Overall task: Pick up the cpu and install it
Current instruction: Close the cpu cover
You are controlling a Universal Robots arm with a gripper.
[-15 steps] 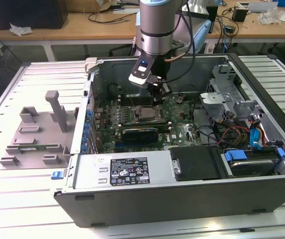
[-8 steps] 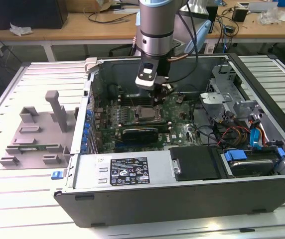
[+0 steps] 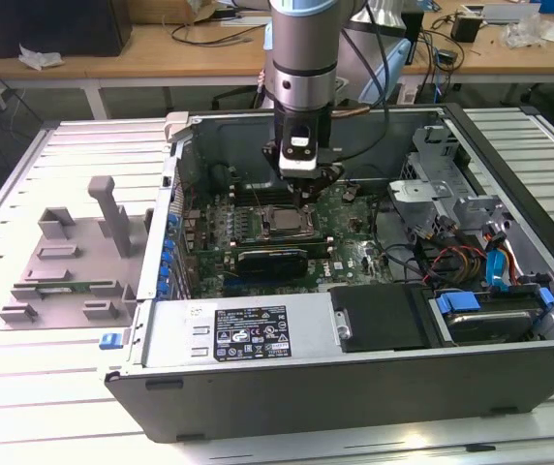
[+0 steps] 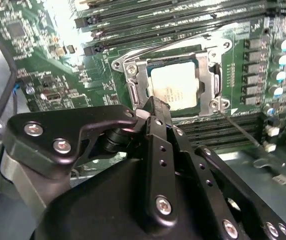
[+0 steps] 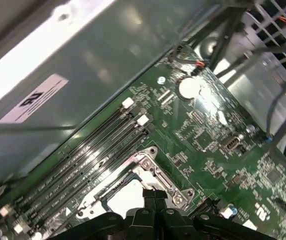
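Squarely in socket [image 4: 133,95], cpu [image 4: 175,86] face-up

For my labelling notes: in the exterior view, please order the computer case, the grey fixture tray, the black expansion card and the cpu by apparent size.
Largest to smallest, as they look:
1. computer case
2. grey fixture tray
3. black expansion card
4. cpu

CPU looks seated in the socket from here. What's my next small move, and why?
Probably a short straight lift. The cpu lies flat inside the socket frame, and the end effector hangs shut at its edge, gripping nothing I can see, so it seems free to clear.
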